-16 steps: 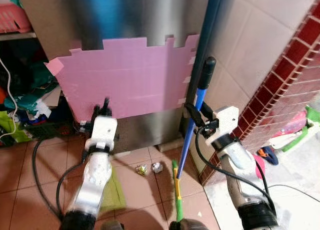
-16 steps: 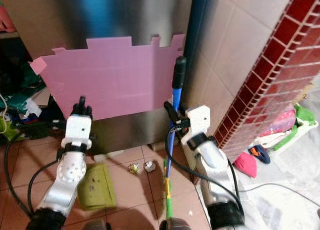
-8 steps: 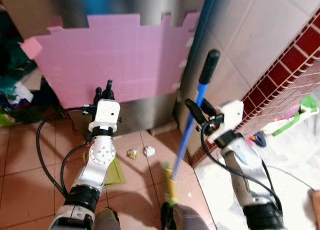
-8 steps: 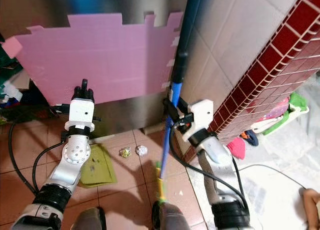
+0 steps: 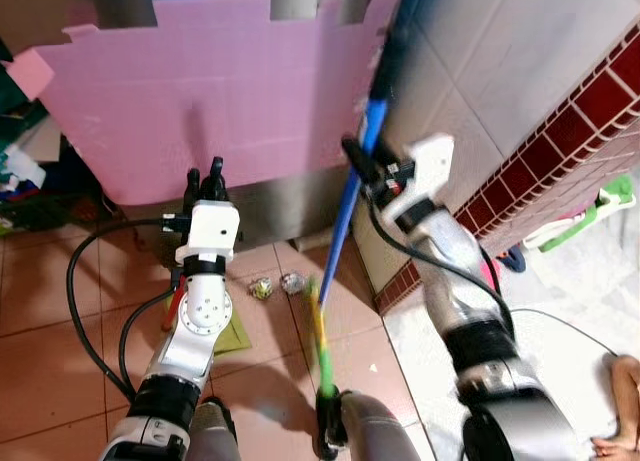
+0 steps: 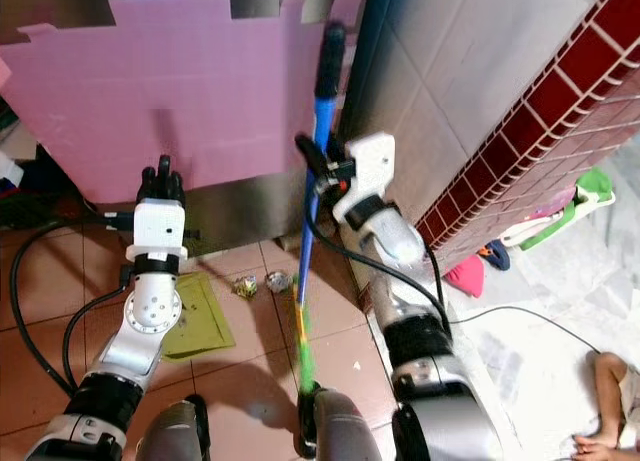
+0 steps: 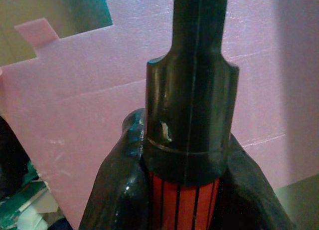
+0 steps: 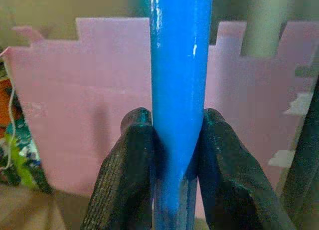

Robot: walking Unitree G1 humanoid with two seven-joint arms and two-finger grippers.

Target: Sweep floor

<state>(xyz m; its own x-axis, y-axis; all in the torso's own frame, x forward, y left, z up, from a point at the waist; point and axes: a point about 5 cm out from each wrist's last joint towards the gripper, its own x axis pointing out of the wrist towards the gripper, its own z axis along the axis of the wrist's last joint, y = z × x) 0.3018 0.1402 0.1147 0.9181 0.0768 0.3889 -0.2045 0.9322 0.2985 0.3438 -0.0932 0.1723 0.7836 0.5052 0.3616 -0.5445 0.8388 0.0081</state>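
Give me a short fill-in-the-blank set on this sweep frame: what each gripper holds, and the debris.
1. The right gripper is shut on the ____ pole of the broom.
2. The left gripper grips a dustpan handle that is black above and ____ below.
3. The crumpled scraps lie on the floor tiles, in front of the ____ foam mat.

Missing words: blue; red; pink

My left claw [image 5: 205,173] points forward at chest height, fingers clamped on a black-and-red handle [image 7: 192,135]. My right claw [image 5: 362,159], raised higher with the arm bent, squeezes the blue pole [image 8: 178,90].
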